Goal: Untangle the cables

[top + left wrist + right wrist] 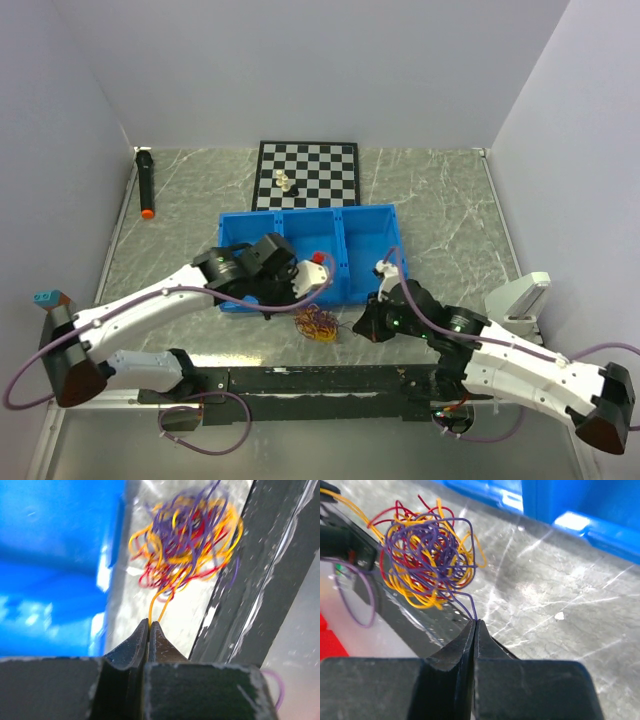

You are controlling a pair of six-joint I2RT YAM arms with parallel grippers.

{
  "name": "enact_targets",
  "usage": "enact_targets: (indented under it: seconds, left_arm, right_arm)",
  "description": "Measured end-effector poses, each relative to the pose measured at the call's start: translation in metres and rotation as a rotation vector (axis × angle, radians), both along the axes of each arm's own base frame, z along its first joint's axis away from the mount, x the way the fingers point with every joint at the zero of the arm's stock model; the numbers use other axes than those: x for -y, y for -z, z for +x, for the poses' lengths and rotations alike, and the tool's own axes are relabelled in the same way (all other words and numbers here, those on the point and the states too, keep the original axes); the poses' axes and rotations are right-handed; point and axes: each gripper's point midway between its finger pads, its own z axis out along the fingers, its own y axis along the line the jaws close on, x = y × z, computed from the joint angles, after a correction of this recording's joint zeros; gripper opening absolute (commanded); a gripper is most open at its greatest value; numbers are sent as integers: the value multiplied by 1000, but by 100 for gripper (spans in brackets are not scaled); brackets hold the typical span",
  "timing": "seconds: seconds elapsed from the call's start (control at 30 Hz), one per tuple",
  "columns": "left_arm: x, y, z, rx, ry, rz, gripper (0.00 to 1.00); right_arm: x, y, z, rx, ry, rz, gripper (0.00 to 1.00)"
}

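Left wrist shows cables (185, 545) stretched toward left claw (150, 625).

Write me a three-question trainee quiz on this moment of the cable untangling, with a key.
1. True or false: the cable bunch lies inside the blue bin.
2. Which colour of strand does the left gripper pinch? A red, B yellow-orange, C purple.
3. Fill in: the right gripper is shut on a ____ strand.
Key: 1 false, it hangs between the grippers, outside the bin. 2 B. 3 purple.
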Motion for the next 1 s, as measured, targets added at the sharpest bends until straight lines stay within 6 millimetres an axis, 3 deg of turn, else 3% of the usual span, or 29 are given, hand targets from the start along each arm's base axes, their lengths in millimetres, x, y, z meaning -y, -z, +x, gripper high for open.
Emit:
enact_targets:
  seconds: [0.1, 0.2, 0.5, 0.6, 0.9, 1.0]
  left_arm:
    - [-18, -22, 3, 57, 4, 12, 1]
    - [-30, -55, 6, 145, 9, 0, 1]
    - [-65, -223, 28, 564, -125, -257, 1]
    - [-87, -282, 23, 693, -184, -381, 1]
    - [-152, -429, 6, 1041, -356, -715, 1]
    - [-170, -467, 8, 1160, -446, -795, 1]
  right_arm:
    - [5, -18, 2, 27, 24, 16, 0]
    - [12, -21, 3, 24, 56, -5, 0]
    - [45, 21, 3, -92, 213, -220, 0]
    - [51, 36, 3, -129, 249, -293, 0]
    - [84, 61, -5, -215, 389, -485, 0]
    - [91, 63, -7, -227, 427, -509, 0]
